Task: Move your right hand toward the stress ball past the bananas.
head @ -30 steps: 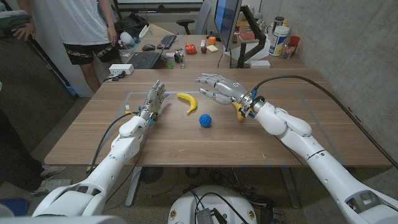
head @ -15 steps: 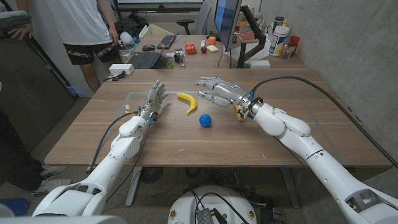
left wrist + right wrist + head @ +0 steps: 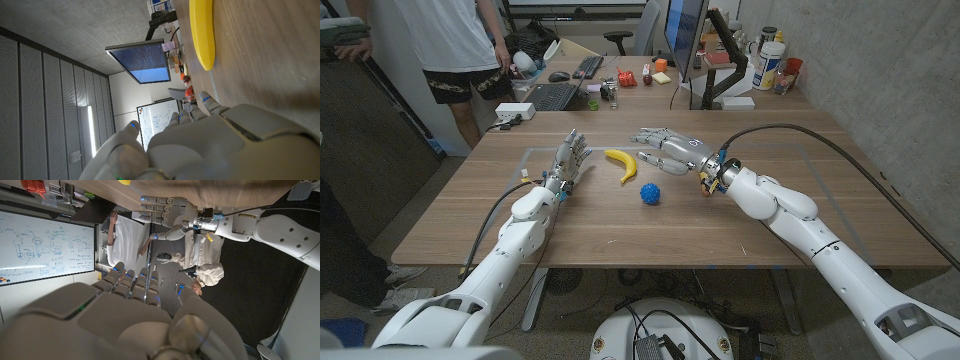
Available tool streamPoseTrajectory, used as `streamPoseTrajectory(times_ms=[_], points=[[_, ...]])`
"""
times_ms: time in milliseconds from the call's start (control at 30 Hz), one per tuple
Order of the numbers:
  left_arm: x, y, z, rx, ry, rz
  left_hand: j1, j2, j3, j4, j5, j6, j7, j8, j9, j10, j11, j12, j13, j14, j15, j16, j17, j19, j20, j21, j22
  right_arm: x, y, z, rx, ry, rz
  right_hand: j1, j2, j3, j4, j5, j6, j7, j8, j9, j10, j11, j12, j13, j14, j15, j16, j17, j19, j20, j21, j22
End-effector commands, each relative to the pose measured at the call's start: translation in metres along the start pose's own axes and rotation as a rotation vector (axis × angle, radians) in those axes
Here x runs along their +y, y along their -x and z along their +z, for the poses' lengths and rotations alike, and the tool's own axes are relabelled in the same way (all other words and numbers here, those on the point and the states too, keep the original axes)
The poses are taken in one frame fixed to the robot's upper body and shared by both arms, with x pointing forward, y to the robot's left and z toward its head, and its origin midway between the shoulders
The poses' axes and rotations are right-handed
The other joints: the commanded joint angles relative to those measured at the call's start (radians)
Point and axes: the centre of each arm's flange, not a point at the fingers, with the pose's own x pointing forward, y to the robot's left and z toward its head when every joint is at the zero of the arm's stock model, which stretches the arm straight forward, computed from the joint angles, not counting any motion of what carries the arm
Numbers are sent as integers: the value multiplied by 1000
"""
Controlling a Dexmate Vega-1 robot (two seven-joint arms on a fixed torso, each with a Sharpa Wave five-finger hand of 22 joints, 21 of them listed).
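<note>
The right hand (image 3: 665,142) is hovering over the table (image 3: 460,200), its fingers (image 3: 645,135) spread and reaching toward the robot's left, holding nothing. It is hanging above and behind the ball (image 3: 651,193), which is lying on the bare wood near the table's middle. One banana (image 3: 623,163) is lying just behind the ball and a little to its left, apart from it; the hand's fingertips are hanging near this banana's far end. A second banana (image 3: 704,181) is peeking out from under the right wrist, to the ball's right.

The left hand (image 3: 567,160) is waiting at the left of the table, fingers (image 3: 574,145) extended and slightly apart, gripping nothing; whether it is touching the wood I cannot tell. In the left wrist view the banana (image 3: 202,31) is lying just beyond that hand (image 3: 200,142).

The step in hand appears to be the approach: the right hand is crossing the bananas but is not yet at the ball. By my reading, the next move calls for bringing the hand nearer the robot and lower, passing between the two bananas without brushing either, until the open fingers are standing just beside the ball.
</note>
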Motion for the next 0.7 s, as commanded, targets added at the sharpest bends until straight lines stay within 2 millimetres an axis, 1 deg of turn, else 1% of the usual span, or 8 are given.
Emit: streamPoseTrajectory(times_ms=[33, 433, 700], points=[[3, 2, 1, 4, 1, -15, 3, 118, -6, -2, 10, -48, -4, 6, 4, -6, 7, 4, 5, -21, 6, 2, 4, 4, -28, -2, 5, 5, -5, 2, 11, 4, 22, 10, 22, 1, -7, 0, -8, 2, -5, 5, -5, 0, 1, 3, -4, -55, -3, 1, 8, -101, -3, 2], [12, -2, 4, 5, 0, -61, 3, 118, -7, -2, 10, -48, -7, 6, 4, -6, 9, 5, 5, -22, 9, 2, 4, 4, -24, -3, 6, 12, -17, 7, 43, 16, 30, 13, 22, 0, -10, -1, -11, 1, -5, 5, -7, 0, -1, 3, -2, -54, -2, 1, 12, -100, -5, 2], [16, -1, 10, -7, -13, -92, 3, 118, -7, -1, 10, -47, -6, 7, 4, -6, 10, 5, 5, -22, 10, 2, 4, 5, -23, -4, 6, 19, -19, 12, 56, 27, 33, 13, 21, -1, -10, -1, -13, 1, -5, 5, -7, 1, -1, 3, -2, -55, -2, 2, 15, -99, -7, 2]])
